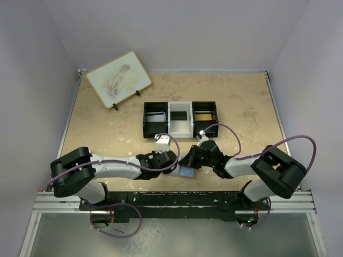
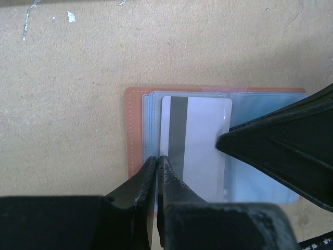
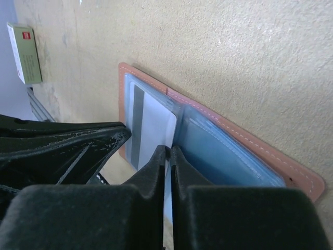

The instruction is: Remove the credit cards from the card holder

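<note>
Top external view: two white-and-black arms are reaching toward each other low over the sandy, speckled table (image 1: 246, 101). The left gripper (image 1: 176, 162) and right gripper (image 1: 188, 160) are meeting over the flat reddish-brown leather card holder (image 1: 187, 172), which is lying open near the front edge. A black-white-black tray (image 1: 145, 120) and a white board with a wooden rim (image 1: 119, 80) are sitting farther back.

Left wrist view: the left jaws are nearly closed, pinching a thin edge. Their tips are sitting right at the left edge of a thin white card with a grey stripe (image 2: 200, 140). It is lying on shiny, see-through blue pockets (image 2: 260, 172).

Right wrist view: the right jaws are almost together, pinching the white card's long side edge, with a thin pale strip showing between them.
</note>
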### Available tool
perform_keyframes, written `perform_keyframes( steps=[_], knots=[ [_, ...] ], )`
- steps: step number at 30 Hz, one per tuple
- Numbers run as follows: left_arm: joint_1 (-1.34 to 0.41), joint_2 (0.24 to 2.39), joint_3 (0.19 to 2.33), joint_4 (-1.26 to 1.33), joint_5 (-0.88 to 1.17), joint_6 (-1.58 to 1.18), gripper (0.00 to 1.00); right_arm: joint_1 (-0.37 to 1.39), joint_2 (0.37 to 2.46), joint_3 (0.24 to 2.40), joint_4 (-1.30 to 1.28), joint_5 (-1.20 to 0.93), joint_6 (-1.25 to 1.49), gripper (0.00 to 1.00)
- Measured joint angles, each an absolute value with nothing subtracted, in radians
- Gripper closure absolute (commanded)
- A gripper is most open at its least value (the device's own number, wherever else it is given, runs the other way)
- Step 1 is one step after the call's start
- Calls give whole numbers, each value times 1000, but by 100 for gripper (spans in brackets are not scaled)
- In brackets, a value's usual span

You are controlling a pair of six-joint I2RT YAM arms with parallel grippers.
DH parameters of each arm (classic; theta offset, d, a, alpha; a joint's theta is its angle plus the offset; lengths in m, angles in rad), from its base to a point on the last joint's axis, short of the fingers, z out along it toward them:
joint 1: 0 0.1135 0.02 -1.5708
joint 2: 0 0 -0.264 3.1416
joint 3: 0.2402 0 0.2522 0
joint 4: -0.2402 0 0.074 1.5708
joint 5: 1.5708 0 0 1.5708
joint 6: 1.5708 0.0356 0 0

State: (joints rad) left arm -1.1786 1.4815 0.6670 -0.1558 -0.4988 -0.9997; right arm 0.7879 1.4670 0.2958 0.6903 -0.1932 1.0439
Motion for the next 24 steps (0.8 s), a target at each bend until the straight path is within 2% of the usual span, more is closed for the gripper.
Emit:
perform_keyframes(
  steps=[8,15,22,24],
  knots=[
    [-1179,1477,659,-142,-499,-1004,100,786,1386,307,587,-187,1037,100],
    [-1180,1479,641,-130,-491,-1013,100,659,1237,291,495,-283,996,100],
    [-1180,1479,641,-129,-491,-1015,100,635,1217,293,434,-333,927,100],
    [-1180,1478,641,-130,-491,-1015,97,633,1217,298,403,-332,904,100]
  ],
)
